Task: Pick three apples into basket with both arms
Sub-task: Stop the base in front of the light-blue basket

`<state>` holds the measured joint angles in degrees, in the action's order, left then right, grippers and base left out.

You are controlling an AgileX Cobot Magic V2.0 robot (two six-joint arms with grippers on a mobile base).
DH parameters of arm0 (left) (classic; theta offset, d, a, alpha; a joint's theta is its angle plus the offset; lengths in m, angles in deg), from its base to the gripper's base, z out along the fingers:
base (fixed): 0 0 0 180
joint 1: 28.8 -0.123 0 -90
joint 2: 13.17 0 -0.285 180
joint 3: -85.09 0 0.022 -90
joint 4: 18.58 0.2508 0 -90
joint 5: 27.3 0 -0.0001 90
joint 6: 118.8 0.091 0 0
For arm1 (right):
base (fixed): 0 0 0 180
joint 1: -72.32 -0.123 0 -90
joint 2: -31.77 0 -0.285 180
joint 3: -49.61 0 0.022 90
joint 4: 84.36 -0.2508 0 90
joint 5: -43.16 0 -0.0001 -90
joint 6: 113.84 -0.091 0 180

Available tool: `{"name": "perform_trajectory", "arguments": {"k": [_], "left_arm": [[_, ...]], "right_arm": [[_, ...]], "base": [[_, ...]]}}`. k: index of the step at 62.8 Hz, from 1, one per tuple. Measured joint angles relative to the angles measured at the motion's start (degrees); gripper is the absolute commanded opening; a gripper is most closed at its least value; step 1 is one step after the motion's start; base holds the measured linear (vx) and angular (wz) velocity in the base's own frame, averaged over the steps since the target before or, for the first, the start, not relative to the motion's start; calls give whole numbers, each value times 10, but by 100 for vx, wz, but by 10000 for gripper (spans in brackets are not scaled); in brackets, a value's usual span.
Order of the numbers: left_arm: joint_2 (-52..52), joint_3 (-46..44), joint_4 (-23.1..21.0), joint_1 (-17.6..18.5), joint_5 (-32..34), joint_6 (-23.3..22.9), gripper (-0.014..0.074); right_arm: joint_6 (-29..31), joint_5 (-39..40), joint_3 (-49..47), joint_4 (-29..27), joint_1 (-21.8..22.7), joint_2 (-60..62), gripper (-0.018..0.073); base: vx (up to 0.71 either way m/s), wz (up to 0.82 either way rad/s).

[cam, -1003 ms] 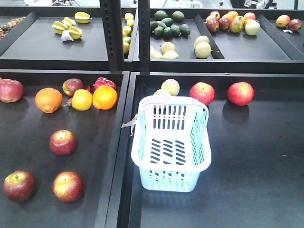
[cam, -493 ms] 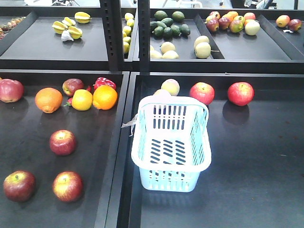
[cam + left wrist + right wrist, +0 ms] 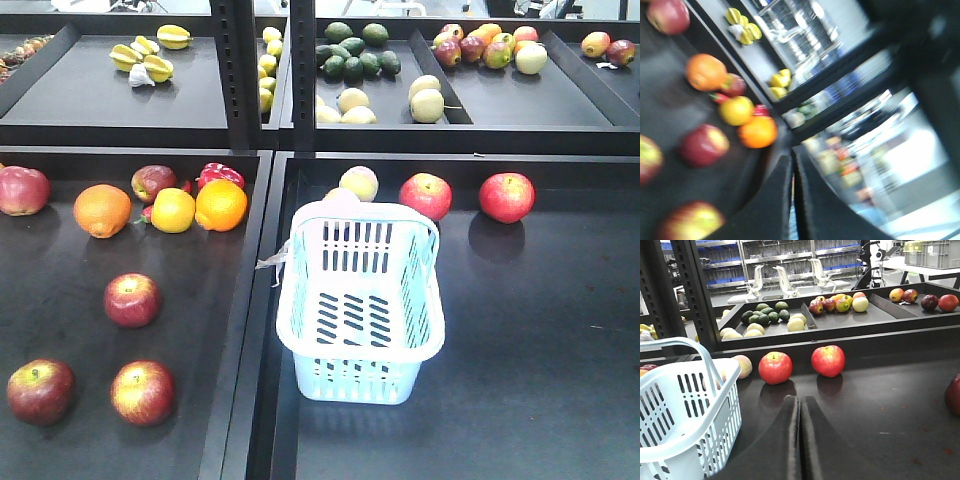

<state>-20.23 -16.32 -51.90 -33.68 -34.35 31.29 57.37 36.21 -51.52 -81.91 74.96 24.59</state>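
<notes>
Standing upright: basket (image 3: 360,300) | apples (image 3: 132,299) lying apart to its left | left gripper (image 3: 792,157) and right gripper (image 3: 800,399) pressing jaws together, gripping nothing

Dark red apples (image 3: 133,300) left of upright blue basket (image 3: 355,378)

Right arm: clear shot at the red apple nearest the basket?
Likely yes. Only bare tray lies between the right gripper and the apple; the basket sits off to the side. Jaws shut, need opening.
</notes>
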Motion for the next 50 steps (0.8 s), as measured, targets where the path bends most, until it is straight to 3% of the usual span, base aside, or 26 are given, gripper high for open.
{"name": "perform_trajectory", "arguments": {"k": [9, 12, 16, 21, 26, 43, 50], "left_arm": [[0, 0, -124, 0, 43, -48, -6], [0, 0, -185, 0, 56, -57, -6], [0, 0, -253, 0, 59, -58, -6], [0, -14, -295, 0, 49, -44, -8], [0, -64, -308, 0, 30, 2, -8], [-27, -239, -314, 0, 11, 280, -8], [-82, -283, -314, 0, -36, 338, -8]], "right_arm": [[0, 0, 0, 0, 0, 0, -4], [0, 0, 0, 0, 0, 0, -4], [0, 0, 0, 0, 0, 0, -4], [0, 0, 0, 0, 0, 0, -4], [0, 0, 0, 0, 0, 0, -4], [0, 0, 0, 0, 0, 0, -4], [0, 0, 0, 0, 0, 0, -4]], "base": [[0, 0], [0, 0], [0, 0], [0, 0], [0, 0], [0, 0], [0, 0]]}}
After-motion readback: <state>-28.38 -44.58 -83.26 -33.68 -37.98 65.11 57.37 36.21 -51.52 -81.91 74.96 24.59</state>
